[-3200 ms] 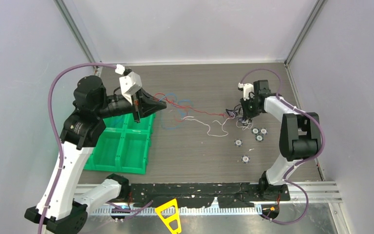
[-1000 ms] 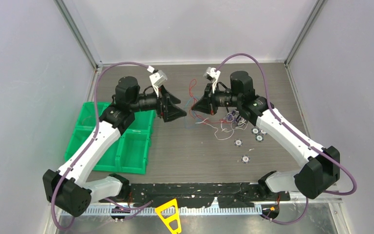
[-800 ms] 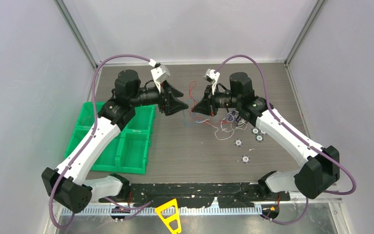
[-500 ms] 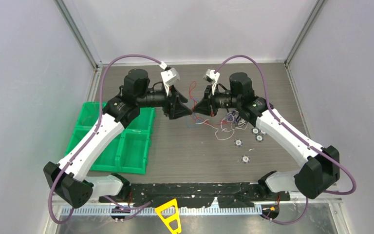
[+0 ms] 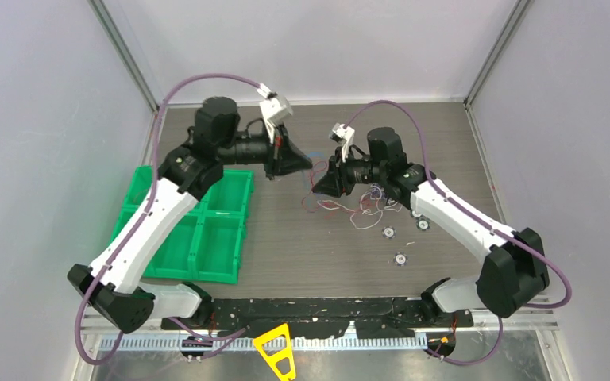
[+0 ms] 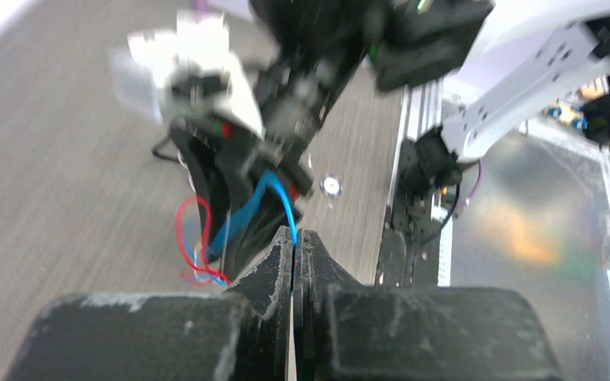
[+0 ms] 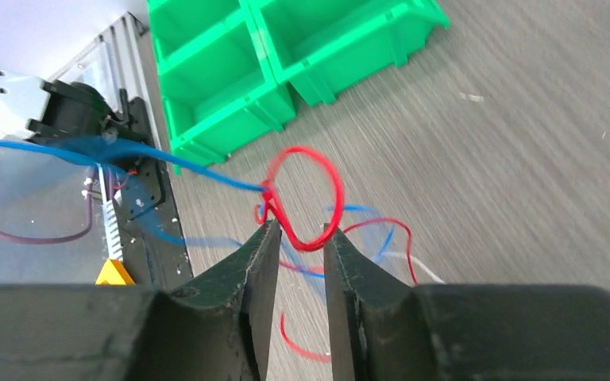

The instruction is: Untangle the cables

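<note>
The left tool (image 6: 295, 238) is closed, its fingertips pressed together on the blue cable (image 6: 275, 195), which runs out from the tips toward the right arm. In the top view the left tool (image 5: 306, 164) is held above the middle of the bench (image 5: 326, 262), facing the right tool (image 5: 316, 190), which sits close by and lower down.

The right tool (image 7: 295, 234) has its jaws slightly apart. A loop of red cable (image 7: 311, 198) stands up between the tips, and the gap is wider than the wire, so nothing is pinched. The blue cable (image 7: 206, 176) stretches away from that loop to the left.

The rest of the cables (image 5: 369, 198) lie loosely bunched on the bench under the right wrist, beside several small discs (image 5: 388, 232). Green bins (image 5: 198, 230) sit at the left.
</note>
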Available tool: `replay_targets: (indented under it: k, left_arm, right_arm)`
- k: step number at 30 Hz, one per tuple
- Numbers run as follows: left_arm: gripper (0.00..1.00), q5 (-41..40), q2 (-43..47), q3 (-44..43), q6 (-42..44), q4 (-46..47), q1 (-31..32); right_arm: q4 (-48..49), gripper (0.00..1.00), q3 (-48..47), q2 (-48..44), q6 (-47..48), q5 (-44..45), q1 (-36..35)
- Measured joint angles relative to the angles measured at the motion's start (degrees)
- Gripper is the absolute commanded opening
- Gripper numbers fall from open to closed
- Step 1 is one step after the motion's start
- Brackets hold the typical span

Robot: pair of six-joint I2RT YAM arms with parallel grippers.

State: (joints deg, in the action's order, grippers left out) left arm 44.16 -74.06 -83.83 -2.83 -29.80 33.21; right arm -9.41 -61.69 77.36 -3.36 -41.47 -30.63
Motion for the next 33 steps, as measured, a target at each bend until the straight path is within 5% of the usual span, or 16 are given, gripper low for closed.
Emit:
replay_targets:
  k: [9,16,20,23,33]
  left_arm:
    - [0.0,3.4,3.1,-15.2,-8.3,4.4,-11.0]
    - [0.0,2.9,4.1,-23.9,-8.8,4.4,-26.7]
    - [0.0,3.6,4.1,-27.4,-9.8,4.4,-36.1]
    - [0.0,4.7,4.2,-27.4,-12.1,5.0,-43.1]
    - [0.0,7.9,5.7,-15.8,-7.0,0.6,-54.5]
  right_arm:
    - [0.5,0.37,3.3,9.2,2.9,5.2,0.0]
    - [-2.3,0.41,4.7,11.9,8.0,8.1,0.5]
    - [-4.5,0.16,5.0,13.4,10.3,9.0,0.9]
    - [-6.1,0.06,5.0,14.3,11.8,9.7,1.2]
    - [-9.6,0.05,5.0,14.7,14.0,10.2,3.5]
